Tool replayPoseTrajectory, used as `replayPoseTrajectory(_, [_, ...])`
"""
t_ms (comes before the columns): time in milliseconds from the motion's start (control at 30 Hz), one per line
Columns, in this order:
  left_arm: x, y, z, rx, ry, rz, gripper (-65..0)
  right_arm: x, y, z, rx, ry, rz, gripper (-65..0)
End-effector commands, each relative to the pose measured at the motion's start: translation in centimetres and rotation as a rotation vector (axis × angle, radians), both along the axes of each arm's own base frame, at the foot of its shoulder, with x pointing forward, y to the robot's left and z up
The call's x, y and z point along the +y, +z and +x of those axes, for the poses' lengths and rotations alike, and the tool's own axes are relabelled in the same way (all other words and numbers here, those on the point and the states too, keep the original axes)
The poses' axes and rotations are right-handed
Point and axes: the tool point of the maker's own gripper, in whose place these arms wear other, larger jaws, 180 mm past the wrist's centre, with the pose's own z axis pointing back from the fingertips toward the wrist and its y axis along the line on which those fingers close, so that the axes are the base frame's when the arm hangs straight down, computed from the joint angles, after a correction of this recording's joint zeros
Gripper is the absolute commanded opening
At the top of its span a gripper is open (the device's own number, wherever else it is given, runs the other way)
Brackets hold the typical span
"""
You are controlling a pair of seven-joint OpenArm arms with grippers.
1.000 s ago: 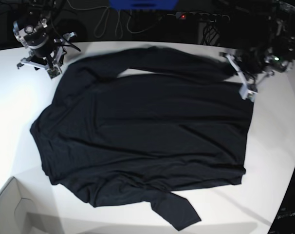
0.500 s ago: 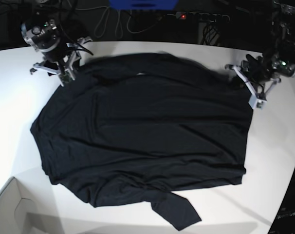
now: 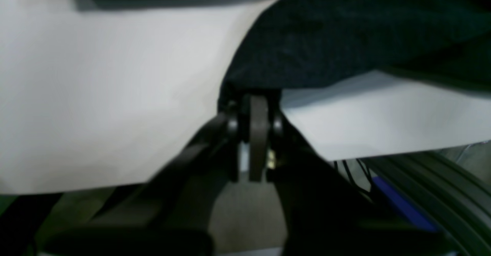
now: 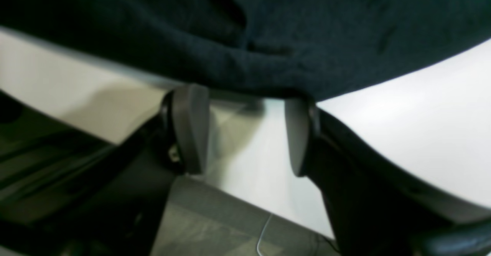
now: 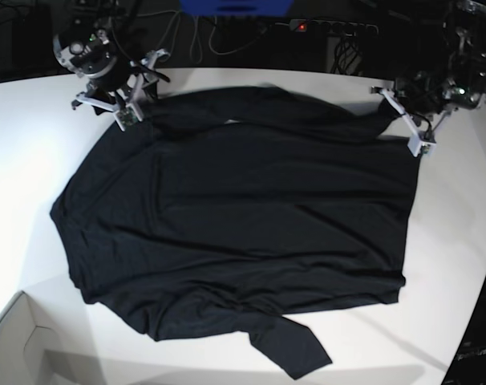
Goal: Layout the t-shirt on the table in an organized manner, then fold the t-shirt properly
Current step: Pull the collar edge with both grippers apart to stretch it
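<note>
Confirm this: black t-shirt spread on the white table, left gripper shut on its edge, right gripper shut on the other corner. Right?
Not quite. The right gripper is open, its jaws apart just below the t-shirt edge, as the right wrist view shows. The left gripper is shut on the fabric, over the table.

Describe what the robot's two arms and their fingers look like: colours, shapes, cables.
Both arms are black, with black cables looping around them. Each hand, left and right, sits on a white, angular bracket. Up close, the fingers are flat, dark grey pads with rounded tips, on black mounts.

Left pincer [image 3: 257, 106] clamped; right pincer [image 4: 245, 133] parted.
</note>
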Motion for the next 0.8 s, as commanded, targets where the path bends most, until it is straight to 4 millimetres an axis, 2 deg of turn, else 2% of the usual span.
replayPoseTrajectory(0, [0.5,0.3,-0.3,0.008,-0.01,0.015,-64.7,0.3,0.6,0.7,-0.036,-0.007,0.026,-33.0])
replayPoseTrajectory(133, [0.0,0.9,-0.2,-0.011,-0.027,0.015,-64.7,0.7,0.7,1.5,-0.054,-0.019,0.07,-33.6])
replayPoseTrajectory(200, [-0.2,1.3,-0.4,-0.018,-0.038,0.014,-64.7,0.8,0.9,1.7,-0.062,-0.02,0.082,-37.6])
replayPoseTrajectory(400, [-1.2,2.6,0.1,-0.058,-0.071,0.01,-64.7,1.1,1.5,2.1,-0.084,-0.028,0.121,-62.7])
replayPoseTrajectory(433, [-1.1,2.8,0.1,-0.06,-0.08,0.015,-64.7,1.1,1.5,2.1,-0.085,-0.029,0.12,-65.0])
replayPoseTrajectory(600, [-1.3,4.2,0.0,-0.083,-0.135,0.036,-64.7,0.9,3.6,2.9,-0.146,-0.018,0.1,-65.0])
replayPoseTrajectory(700, [-1.1,4.5,-0.8,-0.039,-0.163,0.056,-64.7,0.8,5.5,3.8,-0.204,-0.01,0.085,-65.0])
replayPoseTrajectory(767, [-1.3,4.7,-1.3,-0.013,-0.179,0.062,-64.7,0.8,6.0,4.1,-0.22,-0.007,0.081,-65.0])
